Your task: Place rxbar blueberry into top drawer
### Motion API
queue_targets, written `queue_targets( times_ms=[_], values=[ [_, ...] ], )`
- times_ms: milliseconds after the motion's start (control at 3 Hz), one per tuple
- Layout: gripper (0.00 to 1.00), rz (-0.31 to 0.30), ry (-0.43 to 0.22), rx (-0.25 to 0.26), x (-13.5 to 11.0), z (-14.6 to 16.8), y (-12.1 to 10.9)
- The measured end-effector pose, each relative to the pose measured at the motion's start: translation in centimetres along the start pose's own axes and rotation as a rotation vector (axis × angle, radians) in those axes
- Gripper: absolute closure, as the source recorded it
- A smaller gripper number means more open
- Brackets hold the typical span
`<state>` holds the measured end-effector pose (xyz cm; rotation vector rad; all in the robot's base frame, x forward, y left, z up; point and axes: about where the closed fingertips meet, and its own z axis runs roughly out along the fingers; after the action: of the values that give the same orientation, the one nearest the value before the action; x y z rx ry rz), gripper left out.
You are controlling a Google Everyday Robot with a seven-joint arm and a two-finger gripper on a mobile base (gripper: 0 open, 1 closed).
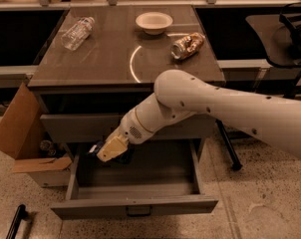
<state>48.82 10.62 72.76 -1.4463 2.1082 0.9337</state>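
Observation:
The open drawer [135,206] is pulled out below the table, a deep grey box with side walls and a small dark handle on its front. My gripper [108,150] hangs over the left rear part of the drawer's inside, just below the flat front panel above it. It is shut on the rxbar blueberry [94,148], whose dark navy end sticks out to the left of the tan fingers. The bar is held above the drawer floor and is partly hidden by the fingers.
A grey drawer with a flat front panel [75,128] sits shut above the open one. On the table top [105,59] lie a clear plastic bottle [77,33], a white bowl [154,21] and a gold-brown can [187,45]. A cardboard box [21,133] stands at the left.

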Motion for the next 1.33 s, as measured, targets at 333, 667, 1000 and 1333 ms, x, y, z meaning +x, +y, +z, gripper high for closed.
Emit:
queue_targets(
  times_ms=[333, 667, 1000, 1333],
  values=[
    [1.0, 0.001, 0.0, 0.0, 0.0, 0.0, 0.0],
    [1.0, 0.052, 0.047, -0.006, 3.0, 2.1, -1.2],
    [1.0, 0.132, 0.12, 0.007, 7.6, 4.5, -2.8],
    [1.0, 0.221, 0.168, 0.058, 12.0, 6.4, -4.5]
  ],
)
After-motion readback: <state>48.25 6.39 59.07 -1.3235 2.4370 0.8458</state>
